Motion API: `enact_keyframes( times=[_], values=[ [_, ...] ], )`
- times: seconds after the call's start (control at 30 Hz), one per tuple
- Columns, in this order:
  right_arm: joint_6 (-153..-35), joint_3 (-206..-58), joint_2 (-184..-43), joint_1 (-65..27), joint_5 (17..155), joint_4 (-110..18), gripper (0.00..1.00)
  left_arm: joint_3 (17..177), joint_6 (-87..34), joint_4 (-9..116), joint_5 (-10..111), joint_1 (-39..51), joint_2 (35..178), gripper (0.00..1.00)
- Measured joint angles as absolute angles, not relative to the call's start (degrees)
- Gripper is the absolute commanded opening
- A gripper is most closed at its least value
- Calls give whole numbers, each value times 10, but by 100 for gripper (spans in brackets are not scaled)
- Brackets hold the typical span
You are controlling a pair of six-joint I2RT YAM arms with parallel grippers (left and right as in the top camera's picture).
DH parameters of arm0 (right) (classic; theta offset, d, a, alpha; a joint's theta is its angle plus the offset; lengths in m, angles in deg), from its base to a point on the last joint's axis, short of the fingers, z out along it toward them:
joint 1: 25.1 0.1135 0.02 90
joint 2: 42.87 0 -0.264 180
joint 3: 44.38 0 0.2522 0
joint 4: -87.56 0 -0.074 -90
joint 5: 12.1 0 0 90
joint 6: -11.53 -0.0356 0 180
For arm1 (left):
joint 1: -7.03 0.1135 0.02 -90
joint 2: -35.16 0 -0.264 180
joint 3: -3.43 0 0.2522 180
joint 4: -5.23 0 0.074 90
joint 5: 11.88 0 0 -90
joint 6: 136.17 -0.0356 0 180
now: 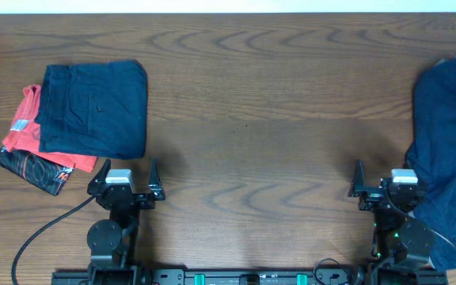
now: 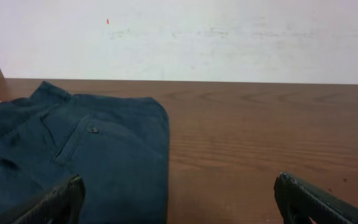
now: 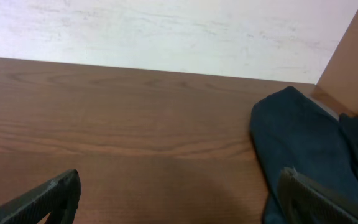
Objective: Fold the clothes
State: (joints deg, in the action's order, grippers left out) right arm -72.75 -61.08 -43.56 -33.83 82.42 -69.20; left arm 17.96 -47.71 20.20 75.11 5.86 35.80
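My left gripper (image 1: 127, 176) and right gripper (image 1: 388, 180) both gape wide, empty. Navy cloth (image 1: 442, 134) sits bunched at the tabletop's (image 1: 252, 95) right edge. Soft, floppy, light stuff, so I'd pinch its near hem.

Left fingers (image 1: 153, 176), right fingers (image 1: 359, 178) spread wide, seemingly gripping nothing.

Bare table (image 1: 252, 111) between (clothes at edges)

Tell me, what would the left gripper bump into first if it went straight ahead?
Probably nothing on the table; it would pass above the folded navy shorts, lying just ahead of the left gripper, though its height is hard to judge.
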Motion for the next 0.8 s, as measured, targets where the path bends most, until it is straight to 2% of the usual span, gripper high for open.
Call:
enact_keyframes(
  times=[0.4, 0.6, 0.8],
  values=[
    [-731, -611, -436, -338, 824, -692, 99, 180, -477, 202, 751, 59, 358, 98],
    [-789, -611, -436, -338, 824, -692, 99, 181, -441, 207, 751, 59, 362, 98],
    [-814, -623, -473, -338, 818, -666, 99, 217, -393, 285, 740, 59, 414, 98]
  ],
)
